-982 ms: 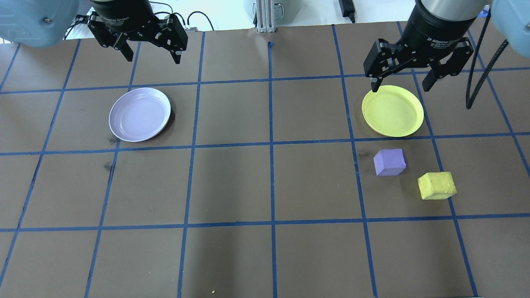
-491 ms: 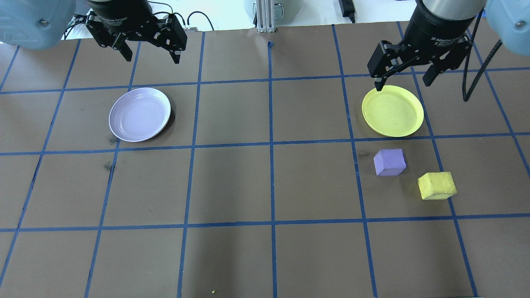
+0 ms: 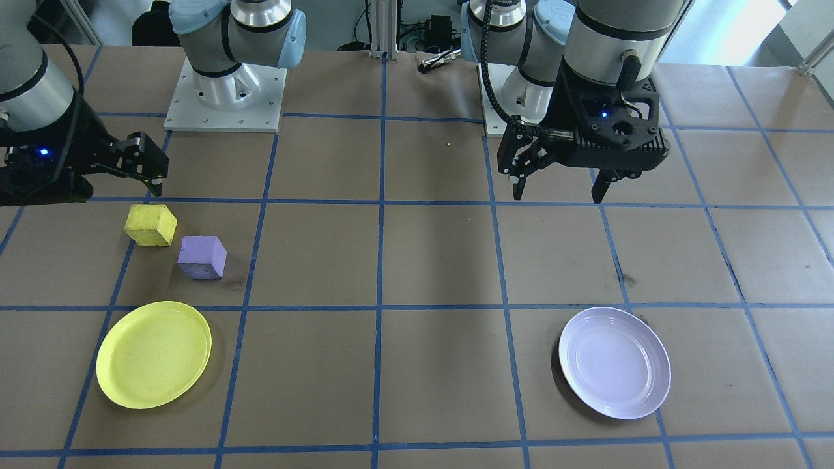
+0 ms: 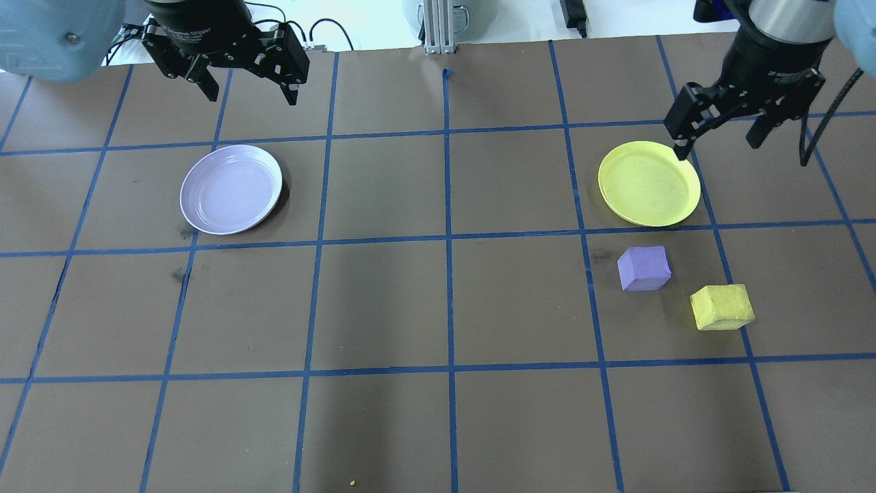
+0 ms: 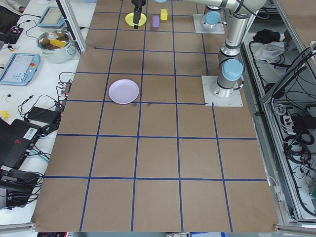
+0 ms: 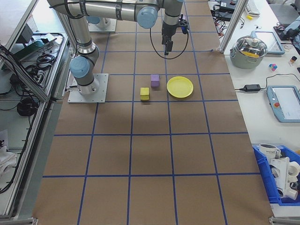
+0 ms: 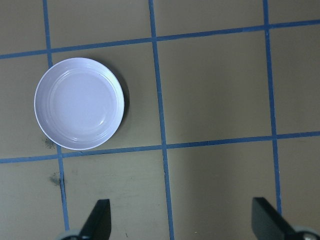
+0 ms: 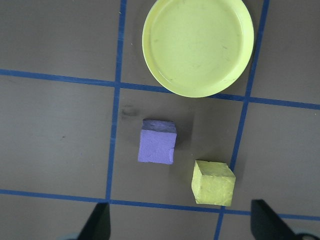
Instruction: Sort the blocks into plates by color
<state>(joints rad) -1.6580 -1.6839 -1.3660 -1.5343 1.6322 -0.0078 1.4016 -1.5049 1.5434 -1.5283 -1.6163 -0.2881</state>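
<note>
Overhead exterior shows you nothing sorted yet: both plates are bare, the yellow block (image 4: 722, 307) and purple block (image 4: 643, 268) lie on the table below the empty, spread right gripper (image 4: 718, 140), with the yellow plate (image 4: 649, 183) between, while the left gripper (image 4: 250, 85), also spread and empty, hangs above the lavender plate (image 4: 230, 189).

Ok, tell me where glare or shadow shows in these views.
Front-facing view: glossy sheen on the round pale lavender plastic plate, dark shadow along its left rim. Overhead view: shadow darkens the lavender plate's right edge. Right wrist view: the purple foam cube casts a soft shadow.
</note>
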